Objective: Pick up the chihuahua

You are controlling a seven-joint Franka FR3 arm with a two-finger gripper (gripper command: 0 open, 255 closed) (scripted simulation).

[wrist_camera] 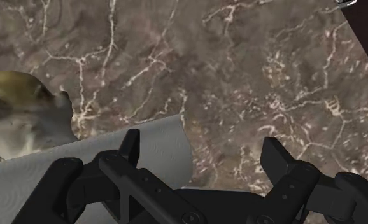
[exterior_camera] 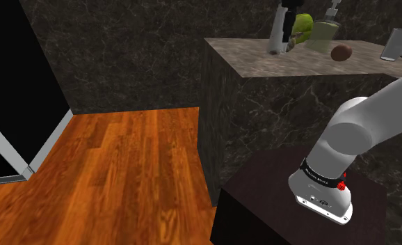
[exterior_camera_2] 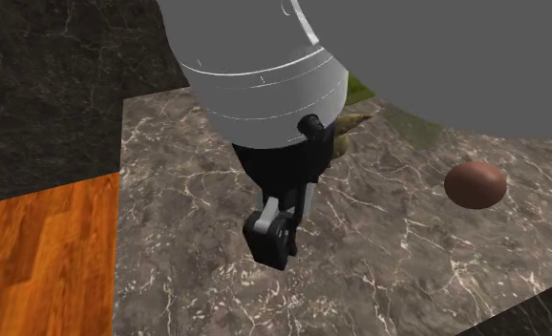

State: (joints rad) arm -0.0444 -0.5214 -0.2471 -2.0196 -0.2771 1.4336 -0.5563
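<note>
The chihuahua (wrist_camera: 25, 109) is a small olive-tan figure on the marble counter (wrist_camera: 240, 76). It lies outside my gripper's (wrist_camera: 202, 151) fingers, beyond the left one, and a pale grey curved thing (wrist_camera: 132, 162) partly covers it. The two black fingers stand apart with part of that grey thing and bare marble between them. In the shoulder view the gripper (exterior_camera: 275, 49) hangs over the counter's near left part, with the tan chihuahua (exterior_camera: 304, 26) just beside it. In the second exterior view the gripper (exterior_camera_2: 275, 237) hovers low over the marble, and the arm hides most of the chihuahua (exterior_camera_2: 349, 124).
A brown egg-shaped ball (exterior_camera: 341, 53) lies on the counter (exterior_camera: 262, 59), toward the shoulder view's right of the chihuahua. A pale greenish upright thing (exterior_camera: 325, 36) stands between them. A grey slab (exterior_camera: 400, 44) leans at the far right. Wooden floor (exterior_camera: 123, 174) lies below the counter's edge.
</note>
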